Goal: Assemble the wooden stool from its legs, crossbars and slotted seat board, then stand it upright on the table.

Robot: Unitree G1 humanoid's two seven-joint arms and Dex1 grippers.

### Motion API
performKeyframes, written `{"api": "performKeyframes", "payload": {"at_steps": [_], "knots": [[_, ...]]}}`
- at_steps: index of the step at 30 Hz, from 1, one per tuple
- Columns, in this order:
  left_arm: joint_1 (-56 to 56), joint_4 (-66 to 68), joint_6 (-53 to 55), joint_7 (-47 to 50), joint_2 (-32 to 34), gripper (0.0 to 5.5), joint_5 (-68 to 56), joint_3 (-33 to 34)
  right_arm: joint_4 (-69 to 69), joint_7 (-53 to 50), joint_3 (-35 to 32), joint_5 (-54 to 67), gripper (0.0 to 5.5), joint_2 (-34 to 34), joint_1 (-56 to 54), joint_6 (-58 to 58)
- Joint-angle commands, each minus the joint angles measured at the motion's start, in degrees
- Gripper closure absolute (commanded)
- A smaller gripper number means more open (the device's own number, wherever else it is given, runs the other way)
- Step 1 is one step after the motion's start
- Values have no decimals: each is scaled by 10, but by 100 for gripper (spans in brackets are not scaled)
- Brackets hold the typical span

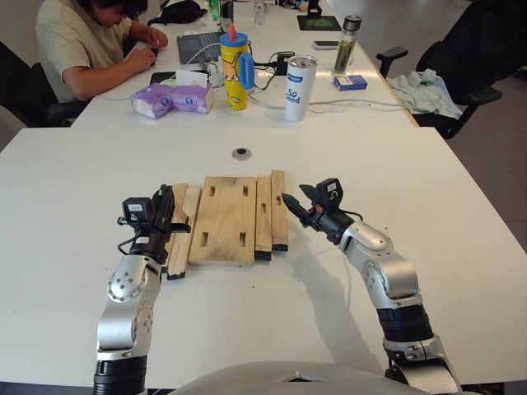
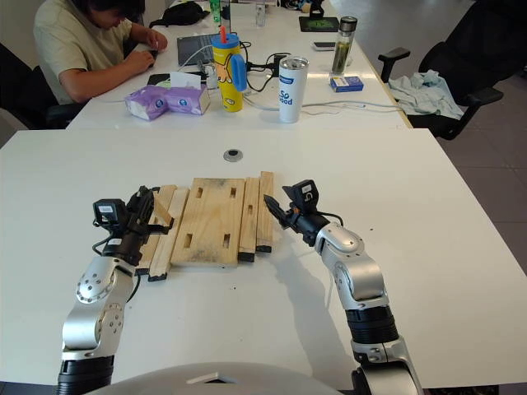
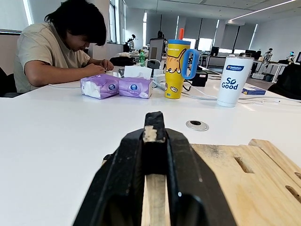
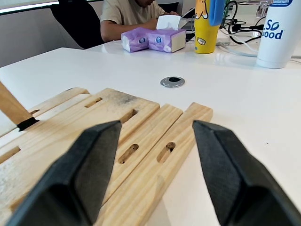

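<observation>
Left end effector clamps a leg, apparently tilted, just left of the seat board lying flat on the worktop; right end effector gapes beside two slats at its right edge

Bright, even office lighting; ceiling strips lit overhead; white table reflects softly; shadows faint.

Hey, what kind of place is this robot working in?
Most likely an open-plan office or lab: long white tables, an office chair, and a laptop and tumbler on the far table.
</observation>
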Motion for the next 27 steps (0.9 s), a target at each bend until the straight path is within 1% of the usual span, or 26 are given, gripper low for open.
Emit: {"api": "performKeyframes", "payload": {"at_steps": [1, 5, 6, 7, 15, 19, 22, 27], "knots": [[19, 35, 53, -2, -4, 506, 12, -17, -6, 0, 4, -5, 268, -1, -2, 4], [6, 22, 68, 4, -6, 506, 12, -17, -4, 2, 6, -4, 268, -1, -2, 5], [5, 18, 68, 6, -3, 470, 20, -18, -3, 3, 6, -4, 268, -2, -2, 5], [4, 13, 65, 6, -2, 464, 22, -17, -3, 3, 6, -4, 268, -2, -1, 5], [-9, -49, 32, 6, -5, 335, 37, -4, -2, 4, 3, 5, 268, 4, -2, 8], [-32, -73, 38, 8, -7, 276, 35, 1, -2, 5, 7, 6, 268, 6, -1, 9], [-66, -78, 58, 10, -7, 272, 22, 12, -1, 6, 8, 5, 268, 7, -1, 8], [-187, -77, 107, 31, 6, 272, -5, 52, 3, 5, 9, 4, 268, 10, -5, 7]]}}
